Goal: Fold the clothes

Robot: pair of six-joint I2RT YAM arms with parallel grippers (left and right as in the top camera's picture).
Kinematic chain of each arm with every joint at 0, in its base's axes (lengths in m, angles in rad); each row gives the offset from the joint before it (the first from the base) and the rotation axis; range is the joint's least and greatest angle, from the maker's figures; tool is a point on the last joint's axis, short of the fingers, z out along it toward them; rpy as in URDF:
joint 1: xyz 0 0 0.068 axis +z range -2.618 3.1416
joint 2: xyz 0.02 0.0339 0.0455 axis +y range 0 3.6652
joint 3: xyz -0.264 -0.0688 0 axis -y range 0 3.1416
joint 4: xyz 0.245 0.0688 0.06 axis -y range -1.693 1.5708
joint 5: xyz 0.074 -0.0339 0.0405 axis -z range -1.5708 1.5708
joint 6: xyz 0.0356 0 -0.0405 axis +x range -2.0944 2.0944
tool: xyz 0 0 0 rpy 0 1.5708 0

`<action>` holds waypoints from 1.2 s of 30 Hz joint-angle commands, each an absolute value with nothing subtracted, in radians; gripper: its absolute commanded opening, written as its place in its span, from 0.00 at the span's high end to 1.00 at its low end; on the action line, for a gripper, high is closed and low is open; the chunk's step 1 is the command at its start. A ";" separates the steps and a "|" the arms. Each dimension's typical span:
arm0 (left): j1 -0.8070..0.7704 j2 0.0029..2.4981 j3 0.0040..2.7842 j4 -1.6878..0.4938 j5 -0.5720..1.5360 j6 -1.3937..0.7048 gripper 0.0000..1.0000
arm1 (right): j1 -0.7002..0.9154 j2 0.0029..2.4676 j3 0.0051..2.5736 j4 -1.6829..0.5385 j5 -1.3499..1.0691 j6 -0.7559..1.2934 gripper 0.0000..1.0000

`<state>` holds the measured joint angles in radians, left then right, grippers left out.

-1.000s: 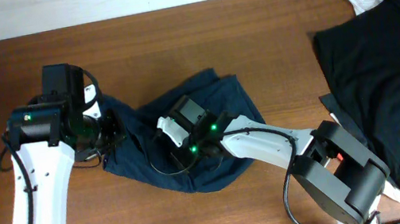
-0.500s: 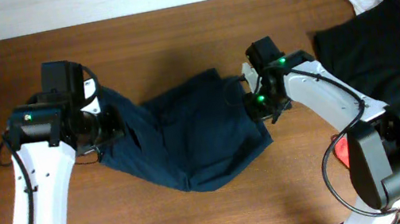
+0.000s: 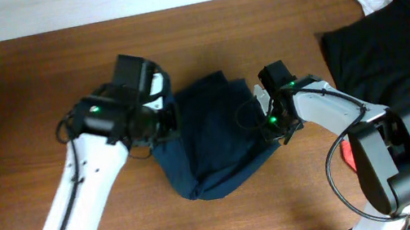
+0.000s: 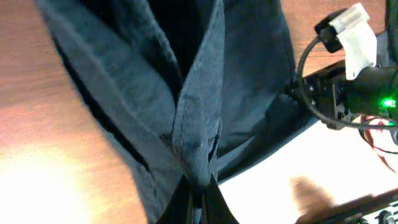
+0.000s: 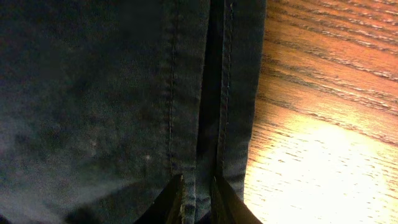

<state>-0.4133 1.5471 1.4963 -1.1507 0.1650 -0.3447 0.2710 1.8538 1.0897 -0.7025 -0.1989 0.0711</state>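
Brown wooden table; dark navy blue cloth shorts bunched mid-table between arms. Left gripper pinched on a raised fold, right gripper clamped on hem edge. Risk: thin pinch slips, fold collapses skewed.

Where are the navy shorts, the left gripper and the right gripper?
navy shorts (image 3: 213, 142), overhead view, middle of the cloth
left gripper (image 4: 200, 188), left wrist view, between fingertips pinching a fold
right gripper (image 5: 198, 185), right wrist view, between fingertips at the hem

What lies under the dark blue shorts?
Only the wooden table shows around the shorts. The cloth covers whatever is directly beneath, so nothing else can be confirmed.
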 commanded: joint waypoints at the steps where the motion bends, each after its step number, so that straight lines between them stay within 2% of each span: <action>1: -0.467 1.636 1.519 -1.075 0.188 -0.377 0.99 | 0.275 1.859 1.065 -0.701 -0.187 0.068 0.81; 13: -0.552 1.801 1.519 -0.791 0.207 -0.412 0.99 | 0.274 1.859 1.065 -0.710 -0.187 0.087 0.80; 18: -0.552 1.812 1.519 -0.709 0.207 -0.411 0.87 | 0.269 1.856 1.072 -0.716 -0.187 0.091 0.75; 20: -0.552 1.812 1.519 -0.674 0.208 -0.411 0.76 | 0.258 1.855 1.098 -0.742 -0.186 0.094 0.72; 22: -0.547 1.812 1.520 -0.634 0.221 -0.410 0.60 | 0.231 1.849 1.167 -0.819 -0.174 0.094 0.68; 23: -0.539 1.812 1.522 -0.615 0.221 -0.385 0.56 | 0.212 1.847 1.216 -0.873 -0.165 0.094 0.67; 28: -0.442 1.812 1.535 -0.534 0.182 -0.340 0.50 | 0.127 1.840 1.446 -1.092 -0.166 0.094 0.64; 31: -0.363 1.831 1.535 -0.475 0.176 -0.343 0.49 | 0.110 1.840 1.620 -1.218 -0.274 0.068 0.64; 34: -0.304 1.888 1.535 -0.426 0.176 -0.343 0.49 | 0.142 1.840 1.699 -1.253 -0.461 0.004 0.62; 36: -0.291 1.926 1.535 -0.422 0.176 -0.343 0.49 | 0.169 1.842 1.698 -1.249 -0.459 0.008 0.59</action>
